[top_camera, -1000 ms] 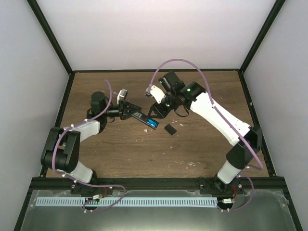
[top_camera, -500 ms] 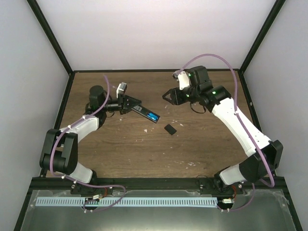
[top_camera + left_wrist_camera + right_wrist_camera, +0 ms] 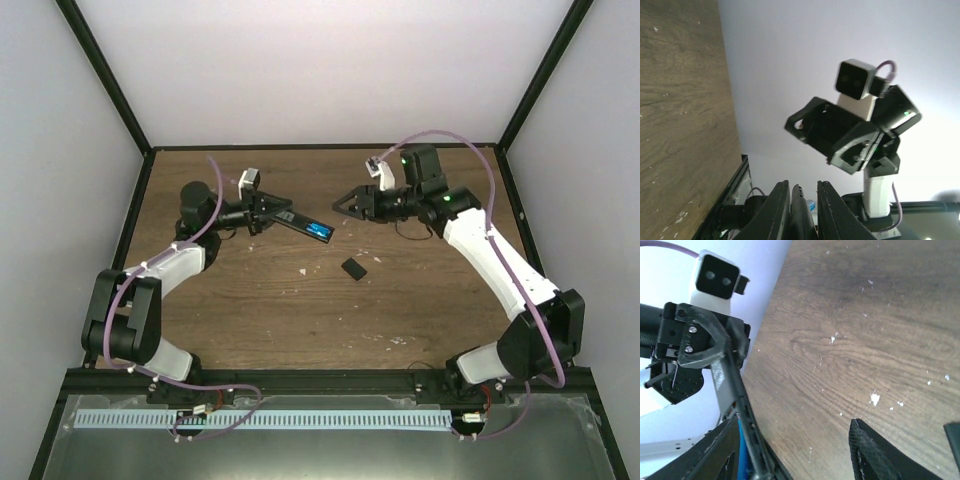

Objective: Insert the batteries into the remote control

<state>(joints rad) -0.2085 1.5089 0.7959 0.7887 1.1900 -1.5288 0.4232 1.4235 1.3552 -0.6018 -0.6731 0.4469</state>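
The left arm [image 3: 165, 268] rises from the lower left of the top view, folds at its elbow near the left edge and reaches toward the upper middle, with its wrist level and pointing right. The left gripper [image 3: 272, 213] is clamped on the remote control [image 3: 305, 225], which sticks out past its fingers. The right arm [image 3: 495, 265] climbs from the lower right, bends near the right edge and stretches up and left. The right gripper [image 3: 343, 205] points left with its fingers spread wide, facing the left gripper across a gap.
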